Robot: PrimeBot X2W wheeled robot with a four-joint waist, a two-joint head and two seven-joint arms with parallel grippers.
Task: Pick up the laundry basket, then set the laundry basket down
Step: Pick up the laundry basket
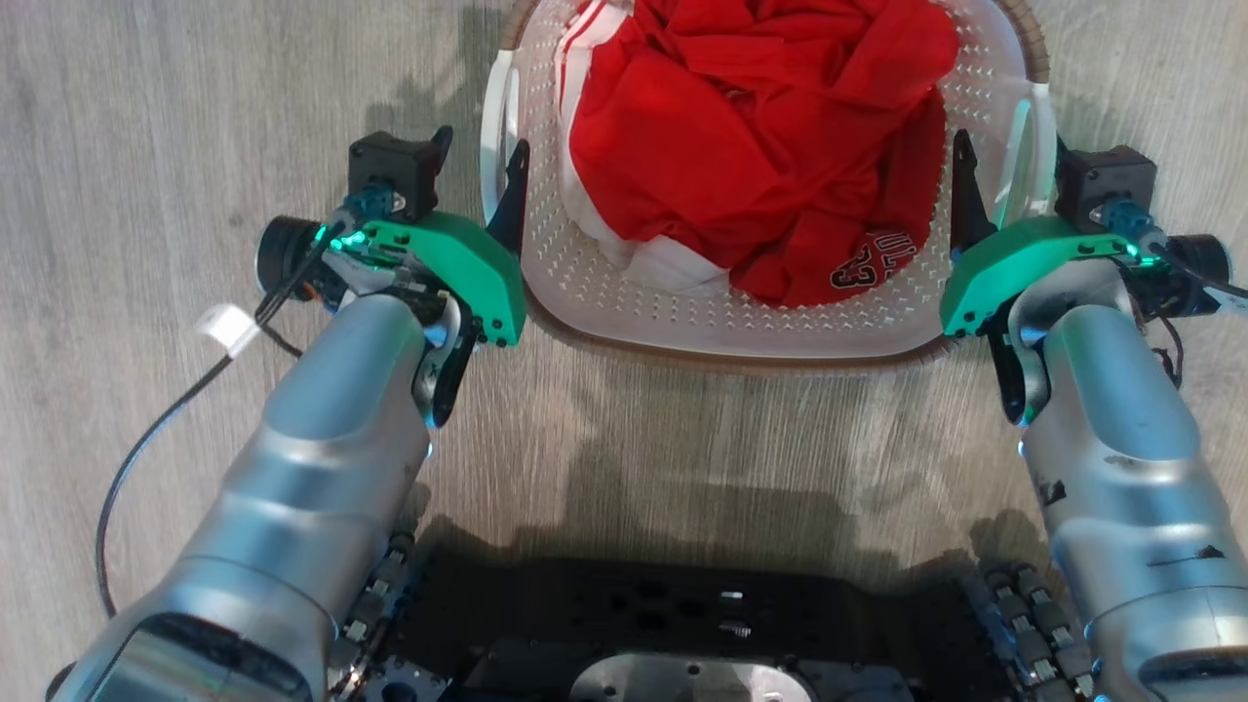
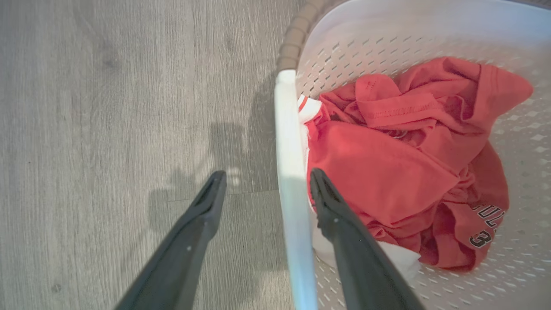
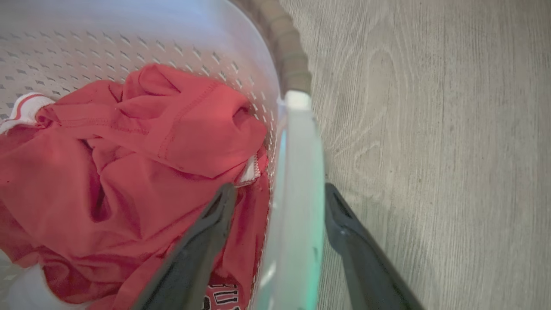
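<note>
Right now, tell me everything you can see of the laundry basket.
The laundry basket is white plastic, rounded, with perforated walls, a brown woven-look rim and white side handles. Upright above grey wood-look floor, it holds crumpled red and white clothes. The left hand straddles the left handle, the right hand the right handle, one finger inside, one outside, both open.

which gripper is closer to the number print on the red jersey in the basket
Right. The right gripper straddles the laundry basket's right handle, just beside the number print; the left gripper straddles the left handle, across the red jersey from it.
</note>
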